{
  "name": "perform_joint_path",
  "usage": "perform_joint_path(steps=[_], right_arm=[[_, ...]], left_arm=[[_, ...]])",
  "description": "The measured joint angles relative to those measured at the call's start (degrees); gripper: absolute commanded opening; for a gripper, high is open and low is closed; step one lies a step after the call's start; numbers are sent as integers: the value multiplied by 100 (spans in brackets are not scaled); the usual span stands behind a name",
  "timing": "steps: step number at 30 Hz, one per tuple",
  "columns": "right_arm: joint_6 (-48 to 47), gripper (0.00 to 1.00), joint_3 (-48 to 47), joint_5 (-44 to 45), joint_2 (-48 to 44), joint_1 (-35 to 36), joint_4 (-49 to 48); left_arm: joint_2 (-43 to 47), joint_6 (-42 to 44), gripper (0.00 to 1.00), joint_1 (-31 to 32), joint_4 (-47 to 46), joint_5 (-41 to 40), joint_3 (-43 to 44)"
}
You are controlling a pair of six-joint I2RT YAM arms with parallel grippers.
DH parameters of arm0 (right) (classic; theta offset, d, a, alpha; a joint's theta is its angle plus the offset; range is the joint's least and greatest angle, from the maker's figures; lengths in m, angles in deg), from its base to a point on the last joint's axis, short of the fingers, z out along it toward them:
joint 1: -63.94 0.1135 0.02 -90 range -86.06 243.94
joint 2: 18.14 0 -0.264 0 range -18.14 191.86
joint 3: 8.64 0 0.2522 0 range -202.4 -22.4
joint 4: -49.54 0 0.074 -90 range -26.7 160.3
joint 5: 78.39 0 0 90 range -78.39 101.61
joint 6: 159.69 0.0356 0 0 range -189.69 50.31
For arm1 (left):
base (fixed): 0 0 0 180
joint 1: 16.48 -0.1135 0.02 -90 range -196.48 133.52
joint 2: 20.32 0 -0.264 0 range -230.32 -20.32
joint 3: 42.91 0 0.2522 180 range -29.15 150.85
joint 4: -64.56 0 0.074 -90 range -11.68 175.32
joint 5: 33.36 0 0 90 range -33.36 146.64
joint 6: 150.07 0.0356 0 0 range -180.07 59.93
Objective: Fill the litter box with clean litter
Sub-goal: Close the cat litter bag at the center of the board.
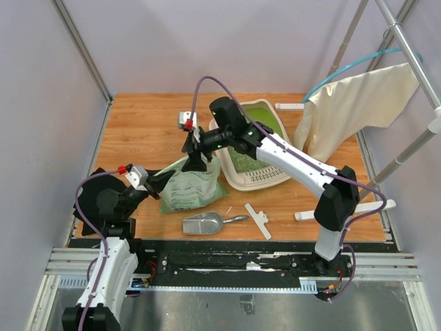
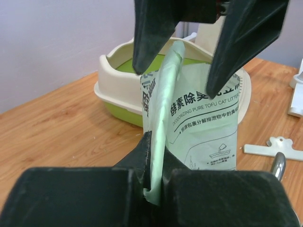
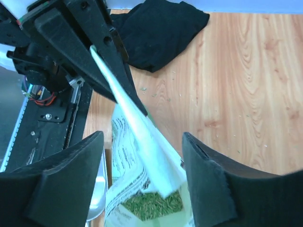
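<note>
The cream litter box (image 1: 256, 182) with its green inside stands at mid-table; a speckled layer of clean litter (image 1: 243, 161) lies in its near end. In front of it leans a light green printed bag (image 1: 189, 187). My left gripper (image 2: 155, 179) is shut on the bag's (image 2: 203, 123) folded top edge, pulling it taut. My right gripper (image 3: 142, 142) hangs open, its fingers to either side of the bag's (image 3: 124, 156) top and not touching it. Green granules (image 3: 151, 204) show through the bag's mouth. The litter box (image 2: 113, 71) sits right behind the bag.
A silver scoop (image 1: 205, 223) lies in front of the bag, with a white clip (image 1: 258, 221) to its right. A black cloth (image 1: 103, 200) lies at the left edge. A cream cloth (image 1: 358, 110) hangs on a rack at the right.
</note>
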Motion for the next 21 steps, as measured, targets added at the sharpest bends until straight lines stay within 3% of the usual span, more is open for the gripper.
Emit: perform_joint_path(steps=[6, 11, 17, 21], right_arm=[[-363, 87, 1134, 201, -1152, -538, -232], [-1174, 93, 2295, 212, -2026, -1014, -372], [-2024, 94, 3115, 85, -2361, -986, -369], [-2151, 87, 3167, 101, -2236, -986, -422]], left_arm=[[103, -219, 1, 0, -98, -24, -85], [164, -448, 1, 0, -221, 2, -133], [341, -579, 0, 0, -210, 13, -188], [356, -638, 0, 0, -210, 35, -188]])
